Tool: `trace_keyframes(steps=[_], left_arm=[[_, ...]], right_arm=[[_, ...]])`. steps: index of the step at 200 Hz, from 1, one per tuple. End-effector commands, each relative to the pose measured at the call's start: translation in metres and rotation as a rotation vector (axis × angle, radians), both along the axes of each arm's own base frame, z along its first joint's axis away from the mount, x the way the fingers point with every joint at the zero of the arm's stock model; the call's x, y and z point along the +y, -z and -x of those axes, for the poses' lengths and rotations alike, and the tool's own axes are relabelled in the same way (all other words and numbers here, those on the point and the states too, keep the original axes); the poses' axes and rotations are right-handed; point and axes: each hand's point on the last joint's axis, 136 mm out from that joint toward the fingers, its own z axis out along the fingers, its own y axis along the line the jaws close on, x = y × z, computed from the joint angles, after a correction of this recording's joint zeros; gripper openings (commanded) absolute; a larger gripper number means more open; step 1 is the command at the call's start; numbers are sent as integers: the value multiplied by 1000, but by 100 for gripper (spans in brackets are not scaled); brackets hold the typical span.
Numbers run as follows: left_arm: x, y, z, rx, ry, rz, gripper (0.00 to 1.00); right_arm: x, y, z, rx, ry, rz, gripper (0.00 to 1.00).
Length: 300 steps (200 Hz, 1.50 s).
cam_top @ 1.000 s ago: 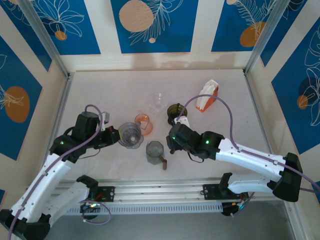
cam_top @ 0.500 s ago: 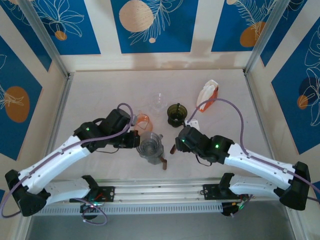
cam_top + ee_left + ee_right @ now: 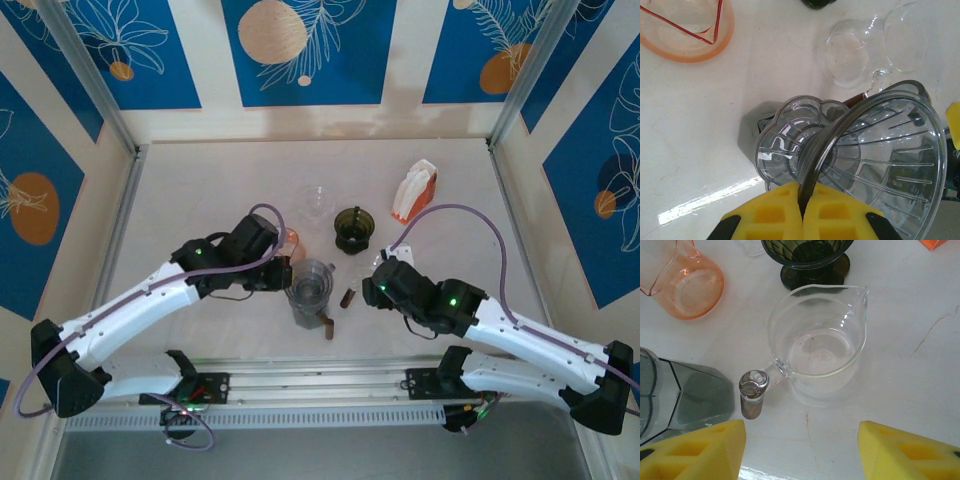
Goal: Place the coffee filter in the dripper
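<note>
**Dripper clamped, filter far right**

Nearest, right gripper (image 3: 802,450) released, pads spread just short of clear glass pitcher (image 3: 815,350); left gripper (image 3: 802,197) clenched on rim of clear ribbed dripper (image 3: 880,150), at grey server (image 3: 308,312); beyond, orange cup (image 3: 687,282) and dark green dripper (image 3: 353,228); farthest, right, coffee filter (image 3: 414,191) on table (image 3: 200,180), well apart from both grippers.

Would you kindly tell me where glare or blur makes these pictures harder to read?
Left wrist: a bright glare streak on the table; the yellow fingers look soft, the clear dripper between them sharp. Right wrist: the glass jug is crisp, with slight glare at the bottom edge. Top external: even light, but a clear glass nearly vanishes against the pale table.
</note>
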Motion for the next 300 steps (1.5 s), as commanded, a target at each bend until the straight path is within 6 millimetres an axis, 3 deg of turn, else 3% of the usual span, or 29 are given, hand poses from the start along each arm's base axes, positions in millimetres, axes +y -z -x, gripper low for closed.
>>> trace_keyframes(steps=[1,39,92,117,146,175,180,192,233,249,270,300], left_arm=[[-7,7,3,18,4,18,0],[-6,20,7,45,4,6,0],[-6,24,10,62,-1,15,0],[-2,23,10,55,-10,8,30],[5,14,9,21,-32,5,54],[14,-14,-2,-90,-56,14,80],[15,-19,-4,-114,-60,18,98],[22,-30,-10,-170,-82,19,100],[49,-47,-22,-352,-166,25,100],[62,-45,-23,-401,-194,5,100],[75,-33,-20,-420,-225,-10,100],[81,-11,-13,-399,-242,-2,100]], right_arm=[[-10,7,1,5,36,15,61],[-9,7,0,5,38,11,61],[-10,7,0,8,41,10,62],[-8,7,0,13,39,4,62],[-8,5,0,11,37,-2,65],[-4,0,-2,4,28,-20,65],[-3,-2,-4,2,28,-28,66],[0,-8,-9,0,29,-51,66],[-3,-34,-44,-18,75,-134,63],[-10,-42,-71,-8,122,-184,59],[-21,-49,-105,-16,184,-204,54],[-42,-44,-157,8,271,-164,45]])
